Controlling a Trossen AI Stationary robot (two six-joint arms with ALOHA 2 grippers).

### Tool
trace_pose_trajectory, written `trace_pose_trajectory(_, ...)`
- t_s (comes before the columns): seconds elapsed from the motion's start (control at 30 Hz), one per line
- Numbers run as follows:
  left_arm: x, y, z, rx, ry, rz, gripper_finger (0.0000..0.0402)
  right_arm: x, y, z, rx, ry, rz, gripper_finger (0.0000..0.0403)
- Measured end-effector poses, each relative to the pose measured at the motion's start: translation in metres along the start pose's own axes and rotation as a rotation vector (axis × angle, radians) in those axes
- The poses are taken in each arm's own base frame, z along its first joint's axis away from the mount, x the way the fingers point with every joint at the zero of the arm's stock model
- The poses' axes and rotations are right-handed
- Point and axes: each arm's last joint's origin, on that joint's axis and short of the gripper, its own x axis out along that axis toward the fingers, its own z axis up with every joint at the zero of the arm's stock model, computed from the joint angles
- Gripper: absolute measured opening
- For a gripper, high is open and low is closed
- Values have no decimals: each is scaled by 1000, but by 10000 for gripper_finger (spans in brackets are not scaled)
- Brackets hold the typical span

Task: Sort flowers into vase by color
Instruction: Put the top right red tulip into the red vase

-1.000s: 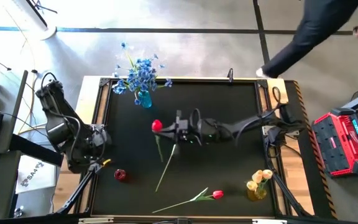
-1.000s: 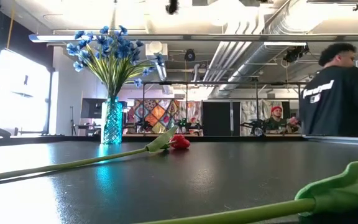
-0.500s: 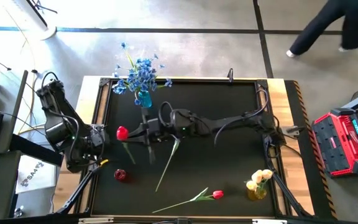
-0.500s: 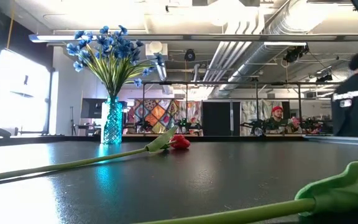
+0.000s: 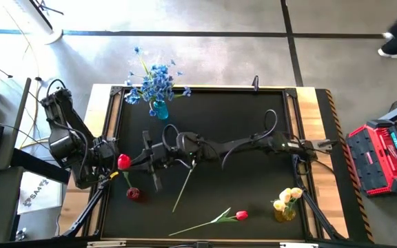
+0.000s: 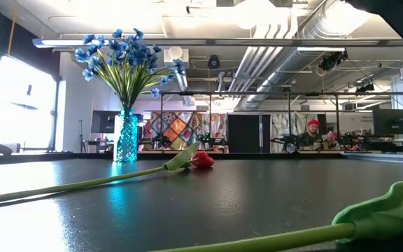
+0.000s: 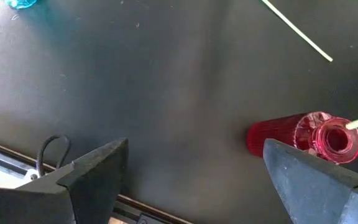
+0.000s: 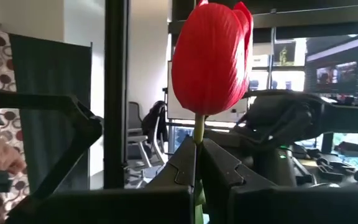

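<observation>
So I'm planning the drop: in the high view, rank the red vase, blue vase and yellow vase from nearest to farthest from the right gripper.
1. Red vase: just below the right gripper, near the table's left edge.
2. Blue vase: above it, at the far edge.
3. Yellow vase: far across, at the lower right corner.
</observation>
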Motion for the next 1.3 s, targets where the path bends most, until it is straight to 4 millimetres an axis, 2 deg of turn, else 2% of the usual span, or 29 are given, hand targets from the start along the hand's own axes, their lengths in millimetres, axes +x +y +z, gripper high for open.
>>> trace_pose_trajectory(0.43, 0, 0, 0, 0, 0, 0, 360, -1, -2, -1, -57, 27, 7, 0)
trace_pose_trajectory(0.67, 0, 0, 0, 0, -1, 0, 360, 0, 1, 9, -75, -75, 12, 0)
trace_pose_trajectory(0.87, 0, 0, 0, 1, -3, 1, 360, 0, 2, 2, -56, -1, 35, 0)
trace_pose_trajectory(1.3, 0, 1, 0, 3, -8, 7, 360, 4, 6, -22, -8, 37, 12, 3)
